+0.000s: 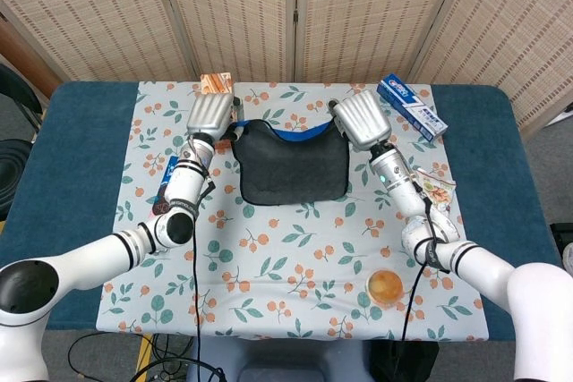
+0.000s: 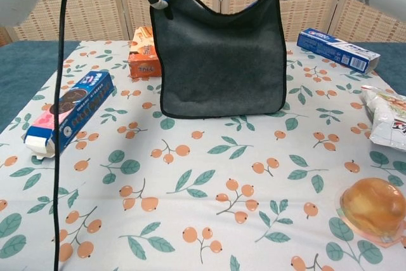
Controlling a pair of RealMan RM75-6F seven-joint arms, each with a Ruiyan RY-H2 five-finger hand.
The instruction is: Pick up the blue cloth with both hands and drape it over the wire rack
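the blue cloth [image 2: 221,55] hangs spread above the far middle of the floral tablecloth [image 2: 209,207], its lower hem just about at the table surface, so the pick-up looks done. the left hand [image 1: 211,117] has its fingers clenched on the cloth's upper left corner, and the right hand [image 1: 359,120] pinches the upper right corner; the top edge sags between them. what is left is the draping itself, and i cannot find a wire rack in either view, so i cannot say how close that step is. beside the cloth lie a blue cookie box [image 2: 68,113], a toothpaste box [image 2: 337,49], an orange snack box [image 2: 144,51], a snack packet [image 2: 386,118] and a jelly cup [image 2: 374,208].
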